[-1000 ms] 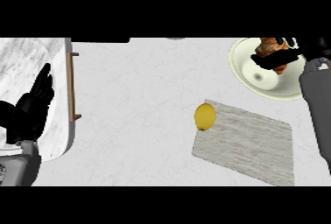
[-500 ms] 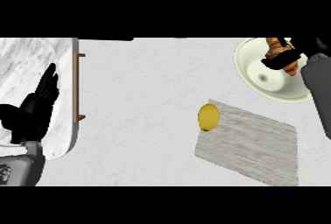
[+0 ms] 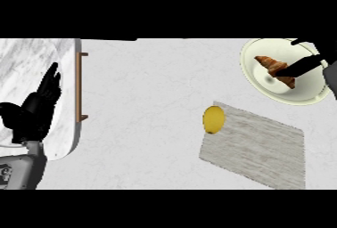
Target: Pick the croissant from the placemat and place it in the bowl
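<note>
Croissant (image 3: 276,71) (one) in bowl (image 3: 260,84)

A kitchen: pale counter (image 3: 145,89), placemat (image 3: 263,151), bowl (image 3: 260,80) with croissant (image 3: 273,69).

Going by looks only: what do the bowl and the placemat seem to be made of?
Bowl: looks like glazed ceramic, smooth cream-white with a soft sheen; plastic can't be ruled out. Placemat: looks like woven cloth, flat, matte, mottled grey with a fine streaked grain; the weave itself isn't resolvable.
</note>
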